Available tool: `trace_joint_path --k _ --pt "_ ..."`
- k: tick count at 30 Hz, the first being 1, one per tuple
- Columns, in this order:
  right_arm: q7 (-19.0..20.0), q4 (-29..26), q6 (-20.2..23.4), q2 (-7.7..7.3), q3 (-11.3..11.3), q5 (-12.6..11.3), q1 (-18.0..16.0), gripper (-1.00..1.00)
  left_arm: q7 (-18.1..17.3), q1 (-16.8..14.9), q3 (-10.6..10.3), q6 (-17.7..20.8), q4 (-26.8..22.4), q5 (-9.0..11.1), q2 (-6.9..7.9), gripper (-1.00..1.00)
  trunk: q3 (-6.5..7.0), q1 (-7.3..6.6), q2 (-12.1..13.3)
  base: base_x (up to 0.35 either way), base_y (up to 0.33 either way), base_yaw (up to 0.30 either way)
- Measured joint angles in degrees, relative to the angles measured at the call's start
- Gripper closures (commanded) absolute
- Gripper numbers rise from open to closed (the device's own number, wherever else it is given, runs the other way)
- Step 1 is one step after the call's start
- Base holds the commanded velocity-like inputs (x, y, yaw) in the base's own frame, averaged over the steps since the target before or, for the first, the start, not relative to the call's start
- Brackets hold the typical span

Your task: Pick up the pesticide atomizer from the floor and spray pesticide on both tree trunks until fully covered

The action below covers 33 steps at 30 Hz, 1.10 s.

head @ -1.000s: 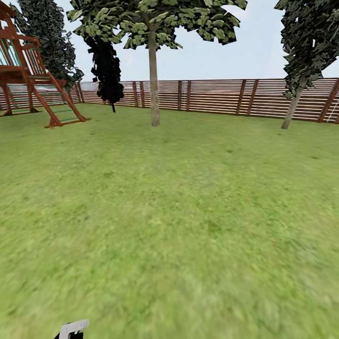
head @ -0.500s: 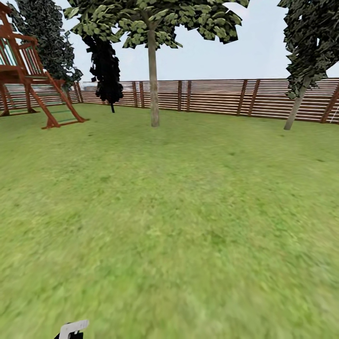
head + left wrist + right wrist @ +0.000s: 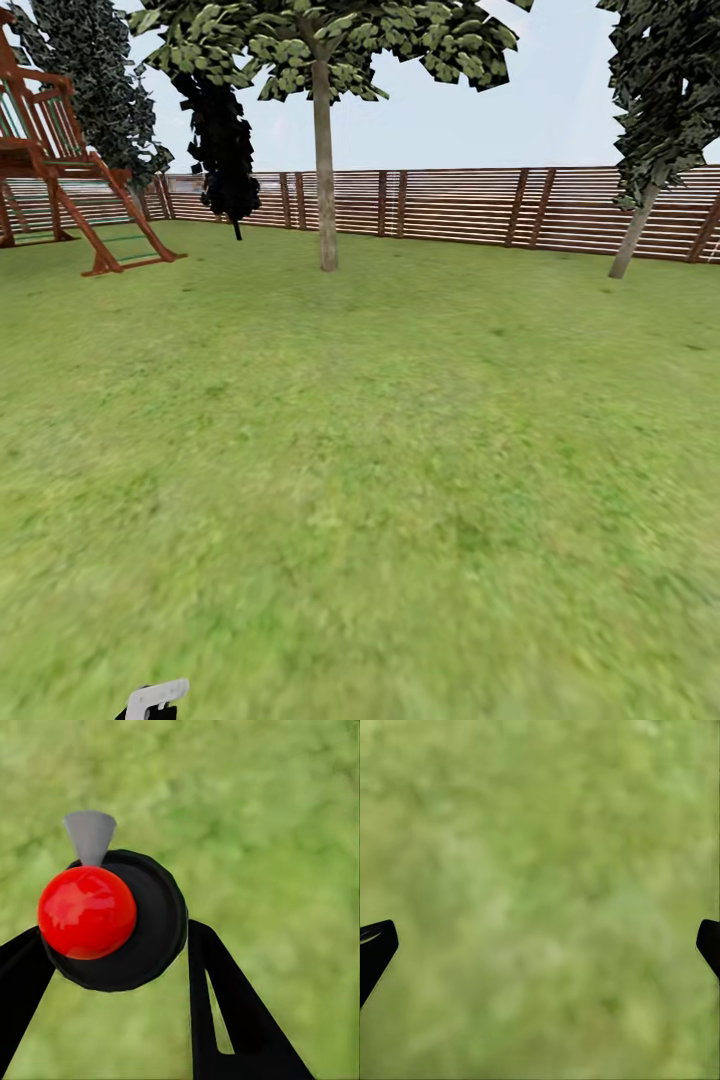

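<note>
Left gripper (image 3: 112, 967) clamped on atomizer (image 3: 112, 919), above grass (image 3: 400, 480). Right gripper (image 3: 540, 945) wide apart, holding nothing. Tree trunk (image 3: 325, 170) far ahead by fence (image 3: 460, 205). Might spray too early and miss. Might slip out.

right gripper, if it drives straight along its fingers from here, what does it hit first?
The grass, most likely. In the right wrist view the right gripper has its fingers spread wide with nothing between them, and only blurred lawn lies ahead. How far off the ground is cannot be told.
</note>
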Motion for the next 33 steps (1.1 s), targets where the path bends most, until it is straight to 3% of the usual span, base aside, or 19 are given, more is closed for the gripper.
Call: trace_joint_path --k 22,27,33 --pt "-0.18 -0.2 -0.05 0.15 -0.23 -0.19 0.0 -1.0 0.0 -0.05 -0.01 -0.09 0.0 0.0 0.0 1.0 0.0 0.0 0.0 0.34 0.0 0.0" --pt "-0.26 -5.65 -0.1 -0.48 -0.51 -0.21 0.0 -1.0 0.0 -0.03 -0.01 -0.09 0.0 -0.01 -0.07 1.0 0.0 0.0 0.0 0.34 0.0 0.0" --pt "-0.03 -6.24 -0.26 -0.68 0.0 0.07 0.01 -1.0 0.0 -0.01 0.0 -0.09 0.0 0.0 -0.09 1.0 0.0 0.0 0.0 0.34 0.0 0.0"
